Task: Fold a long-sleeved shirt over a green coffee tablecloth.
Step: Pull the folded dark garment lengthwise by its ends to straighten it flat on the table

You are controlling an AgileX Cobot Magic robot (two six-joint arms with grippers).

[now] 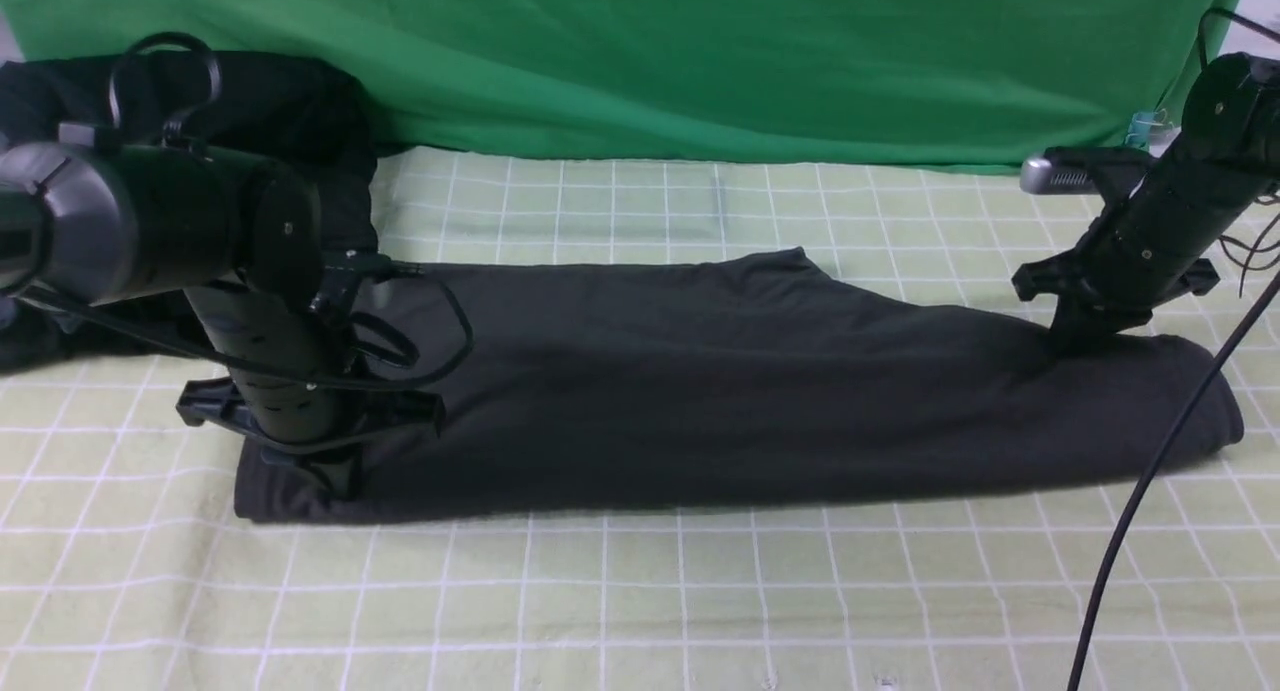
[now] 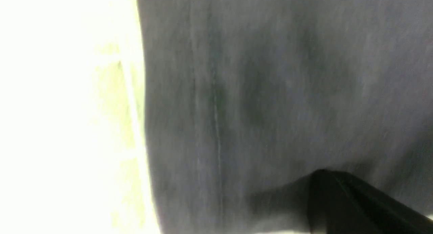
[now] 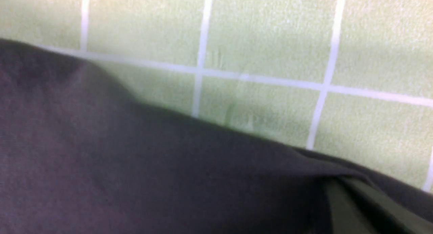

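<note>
At left gripper (image 1: 335, 483): closed right down. 1 black finger (image 2: 341, 203) seen in left wrist view, dug into puckered fabric of long-sleeved shirt (image 1: 720, 391). Looks pinched on it, at shirt's left end near front corner. Tips buried in fabric in front view.

At right gripper (image 1: 1085, 339): closed too, tips sunk into far edge of shirt near its right end. In right wrist view, ridge of dark fabric drawn up over 1 dark finger (image 3: 358, 207), so pinched.

Shirt: dark charcoal, plain surface up, spread as 1 long band left to right across middle of green coffee tablecloth (image 1: 640, 591). Right end rounded over, small peak on far edge about centre.

Tablecloth: pale yellow-green with white grid, under everything. Blown out bright in left wrist view, clear squares in right wrist view.

Further out: black garment pile (image 1: 300, 101) far left, behind left arm (image 1: 150, 221); touching shirt or not, cannot tell. Bright green backdrop cloth (image 1: 700, 61) along back. Black cable (image 1: 1150, 471) crossing in front of shirt's right end.
</note>
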